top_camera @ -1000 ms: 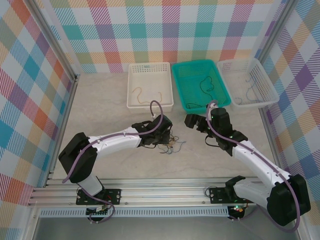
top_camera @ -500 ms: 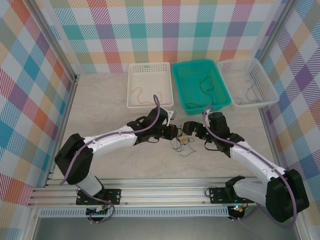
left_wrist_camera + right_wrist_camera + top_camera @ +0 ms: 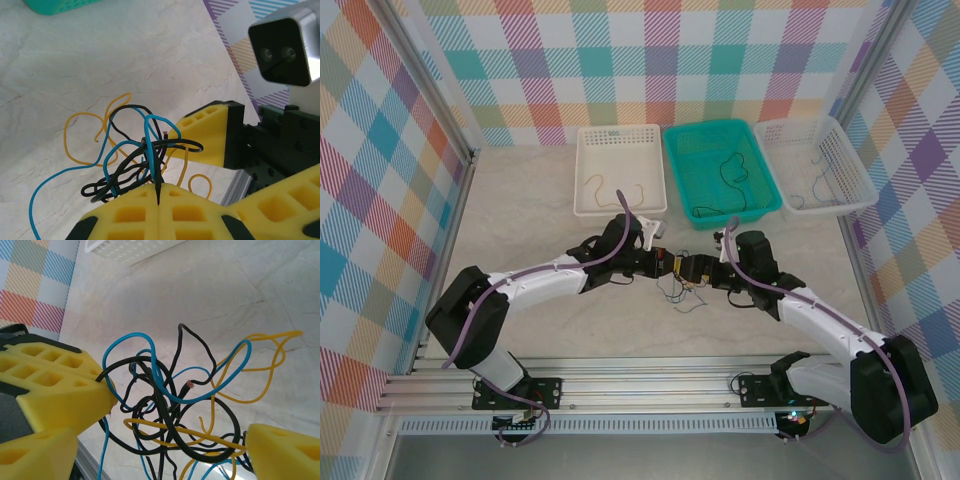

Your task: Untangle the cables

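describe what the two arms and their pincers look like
The left arm and right arm have white links and black joints, each with a purple cable running along it. The left pincer and right pincer have yellow fingers with square recesses.

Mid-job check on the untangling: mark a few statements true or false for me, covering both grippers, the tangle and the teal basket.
1. The left gripper is shut on a black cable of the tangle. True.
2. The right gripper is clamped shut. False: its jaws stand open with the tangle between them.
3. The tangle lies in the teal basket. False: it is between the two grippers, in front of that basket.
4. The tangle mixes black, blue and orange-yellow strands. True.
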